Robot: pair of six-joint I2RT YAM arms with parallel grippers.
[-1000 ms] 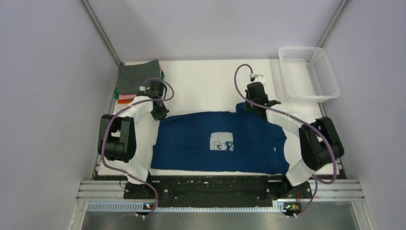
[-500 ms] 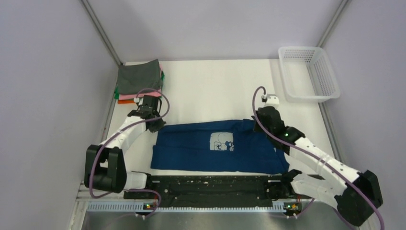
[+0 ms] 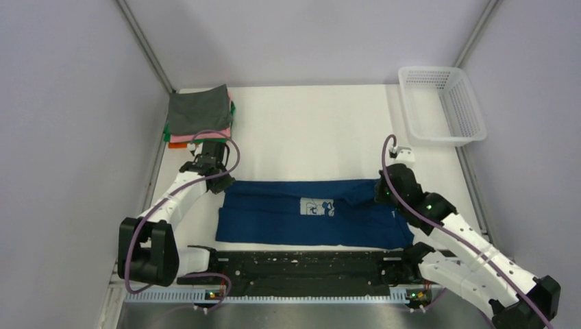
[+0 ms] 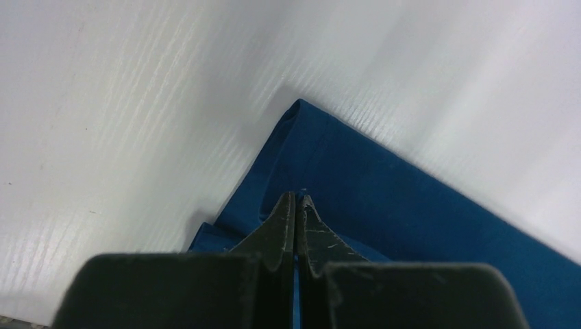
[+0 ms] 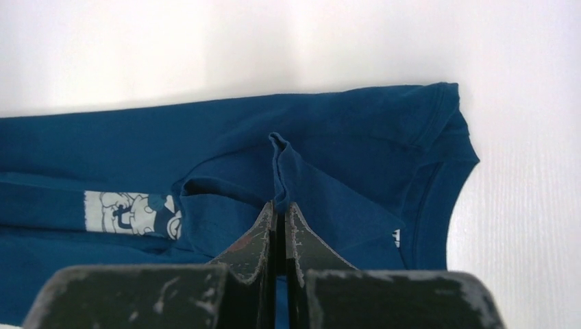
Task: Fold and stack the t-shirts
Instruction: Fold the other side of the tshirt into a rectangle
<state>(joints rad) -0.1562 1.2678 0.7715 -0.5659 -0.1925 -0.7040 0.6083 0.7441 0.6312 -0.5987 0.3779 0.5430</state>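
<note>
Grey walls (image 3: 308,41), white bench (image 3: 308,130). The navy t-shirt (image 3: 274,223) lies flat across the near half of the bench as a long band running left to right, white print (image 3: 316,207) face up, collar at the right end.

The left pincer (image 4: 296,199) is at the shirt's far-left corner, jaws pressed together with a thin line of blue cloth between them. The right pincer (image 5: 277,205) is at the far edge near the collar end, jaws tight on a raised ridge of the same cloth.

Around it:
- Stack of folded shirts (image 3: 200,113) in the far-left corner, just beyond the left pincer and apart from the navy one.
- White mesh basket (image 3: 447,142) in the far-right corner, well apart from the shirt.
- Black base plate (image 3: 301,264) along the shirt's near edge.

Counts:
- 1 navy shirt.
- 1 stack, grey on top, with pink, green and orange edges showing under it.
- 1 basket.
- 2 arms.
</note>
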